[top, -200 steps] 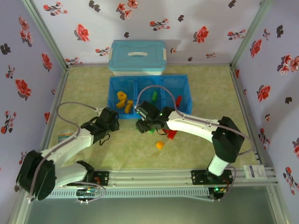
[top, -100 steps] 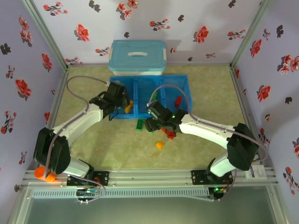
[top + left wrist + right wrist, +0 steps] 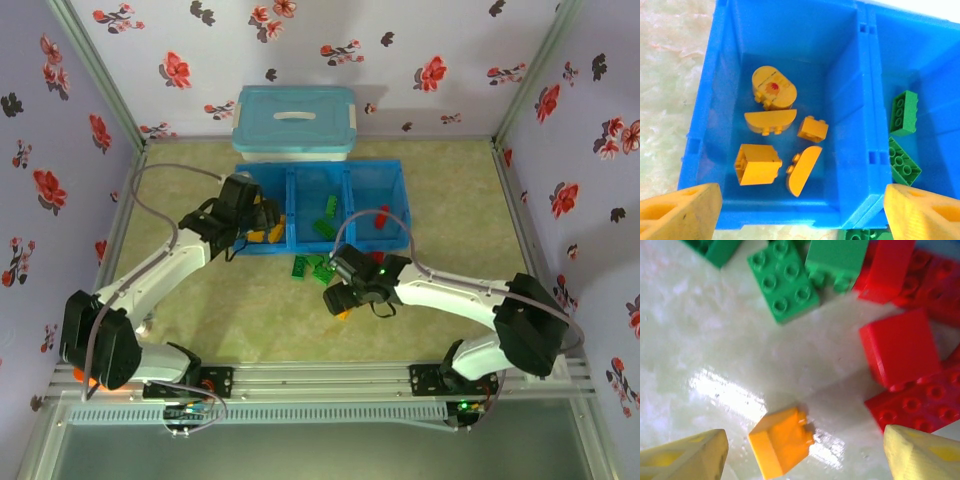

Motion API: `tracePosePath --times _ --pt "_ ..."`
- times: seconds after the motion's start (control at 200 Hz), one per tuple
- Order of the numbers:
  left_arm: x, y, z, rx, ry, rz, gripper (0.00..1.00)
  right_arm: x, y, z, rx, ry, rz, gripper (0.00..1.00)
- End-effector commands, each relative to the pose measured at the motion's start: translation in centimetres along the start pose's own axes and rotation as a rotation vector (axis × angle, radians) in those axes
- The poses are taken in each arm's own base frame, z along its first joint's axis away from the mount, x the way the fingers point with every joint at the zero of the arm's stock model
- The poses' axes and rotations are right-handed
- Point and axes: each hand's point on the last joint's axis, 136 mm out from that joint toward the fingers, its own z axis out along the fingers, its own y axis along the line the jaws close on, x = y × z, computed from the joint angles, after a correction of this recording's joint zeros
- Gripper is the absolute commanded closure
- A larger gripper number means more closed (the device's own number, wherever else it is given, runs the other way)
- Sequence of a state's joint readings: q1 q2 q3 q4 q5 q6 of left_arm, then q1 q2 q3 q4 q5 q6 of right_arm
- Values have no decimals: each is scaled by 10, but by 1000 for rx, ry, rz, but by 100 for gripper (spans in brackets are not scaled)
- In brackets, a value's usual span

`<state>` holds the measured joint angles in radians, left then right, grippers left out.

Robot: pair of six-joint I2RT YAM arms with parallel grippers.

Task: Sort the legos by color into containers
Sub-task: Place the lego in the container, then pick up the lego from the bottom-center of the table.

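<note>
The orange lego [image 3: 781,441] lies alone mid-table [image 3: 700,340], well in front of the near wall of the tray [image 3: 715,100], and looks tilted, not flat. The right gripper [image 3: 802,445] hangs over it w/ fingers wide apart, nothing held. The brick sits btw them but off-centre.

Risk 1: closing from here may catch only a corner, so the brick pivots, pops out or skids on the glossy top.

Risk 2: red legos [image 3: 900,347] lie just beside one finger, w/ green legos [image 3: 782,285] a bit further toward the tray. A wide descent could nudge them or pinch a red one along w/ the orange.

The yellow legos [image 3: 775,90] sit in the tray's left compartment, at the table's far side. The left gripper [image 3: 800,200] hovers at that compartment's near wall, fingers wide, empty.

Risk 3: if the right arm carries the orange piece there, the arms may clash over the tray.

Risk 4: a release near the divider could bounce it in w/ the sorted greens [image 3: 903,112].
</note>
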<state>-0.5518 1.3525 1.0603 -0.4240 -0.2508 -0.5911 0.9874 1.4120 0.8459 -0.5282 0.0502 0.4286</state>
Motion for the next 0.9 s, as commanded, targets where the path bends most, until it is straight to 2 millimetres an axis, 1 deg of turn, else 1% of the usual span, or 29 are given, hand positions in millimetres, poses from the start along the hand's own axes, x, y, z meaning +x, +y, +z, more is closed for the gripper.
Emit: tracePosePath --times 0.0,0.15,0.225,0.345,0.43,0.535,0.645,0.72,0.79,0.86,0.895 --pt "8 8 -5 -8 -2 4 16 16 15 9 -51 54 5 19" --pt "18 14 -6 -14 8 -6 16 26 22 23 -35 109 -20 22" --pt "23 17 -6 -17 13 -4 16 31 19 29 -2 127 -23 24" --pt "31 23 -8 -24 14 -9 16 37 14 38 39 144 -24 32" --pt "37 28 -8 -29 16 -15 16 37 11 42 59 151 -25 44" --pt "44 32 -7 -36 26 -16 16 30 16 41 68 142 -43 60" --pt "50 39 -9 -54 28 -13 16 23 19 37 89 138 -74 69" --pt "51 44 -12 -66 21 -13 16 16 23 32 92 131 -93 73" --pt "53 47 -15 -73 15 -14 16 6 32 26 59 106 -105 74" --pt "55 50 -18 -74 13 -20 16 -10 43 18 22 60 -120 74" --pt "56 51 -19 -72 10 -26 16 -23 49 12 11 28 -134 74"
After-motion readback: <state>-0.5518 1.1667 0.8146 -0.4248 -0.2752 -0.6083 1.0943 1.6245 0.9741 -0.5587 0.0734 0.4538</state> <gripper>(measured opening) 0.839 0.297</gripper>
